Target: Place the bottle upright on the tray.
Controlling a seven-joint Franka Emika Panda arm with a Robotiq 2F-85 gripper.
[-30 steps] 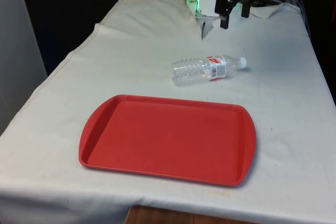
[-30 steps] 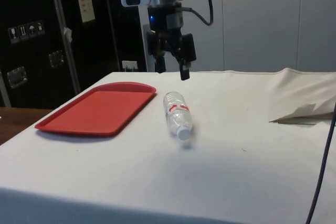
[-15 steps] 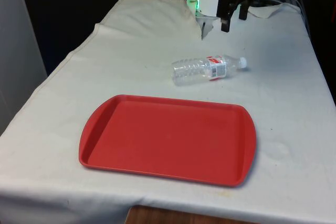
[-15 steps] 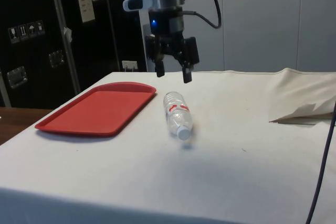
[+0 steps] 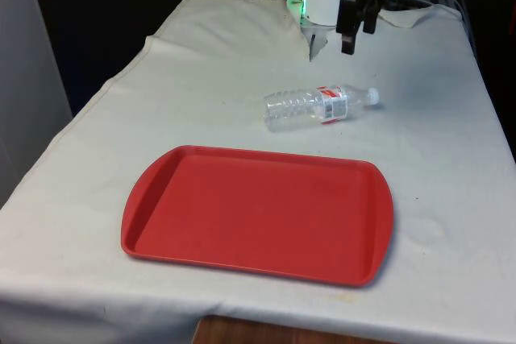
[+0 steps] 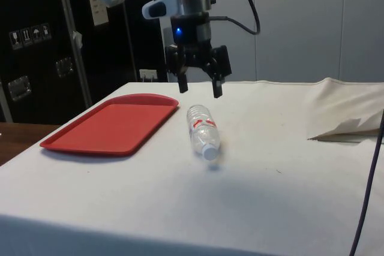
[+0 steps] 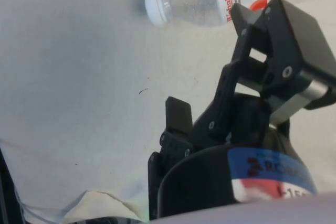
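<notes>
Bottle [image 5: 319, 105] lying on its side beyond the tray's [image 5: 258, 213] far edge; gripper [image 6: 200, 88] poised above it, fingers spread, empty, ready to descend.

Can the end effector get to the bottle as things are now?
Probably yes. The bottle lies on its side on the cloth with nothing beside or on it, and the open end effector hangs above it; the tray lies apart.
</notes>
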